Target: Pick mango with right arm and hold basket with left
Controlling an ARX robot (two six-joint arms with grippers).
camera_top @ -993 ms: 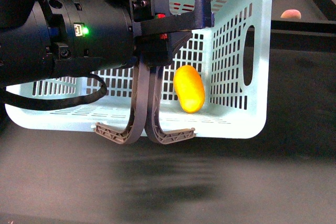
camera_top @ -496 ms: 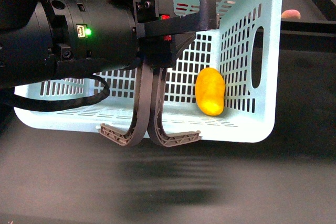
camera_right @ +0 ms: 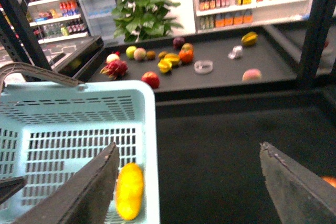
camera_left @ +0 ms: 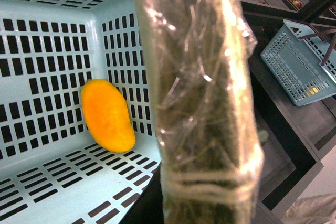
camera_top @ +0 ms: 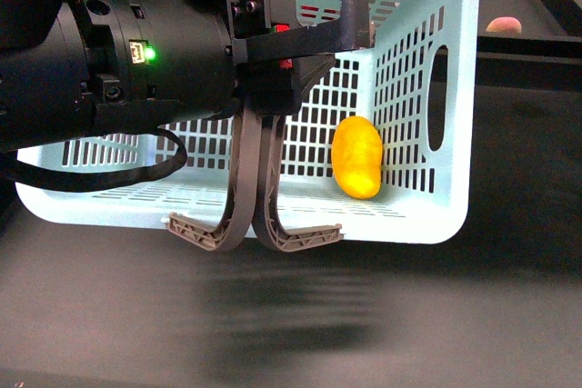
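We see left gripper (camera_top: 277,70) clamping basket (camera_top: 91,206), centre | right gripper (camera_right: 188,148) wide, empty | mango (camera_top: 356,157) centre-right, in basket

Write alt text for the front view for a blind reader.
A yellow-orange oblong mango lies inside a pale turquoise slotted plastic basket, near its right wall. The black left arm, green light lit, fills the left foreground, with its two grey-brown curved gripper fingers curving down below it.
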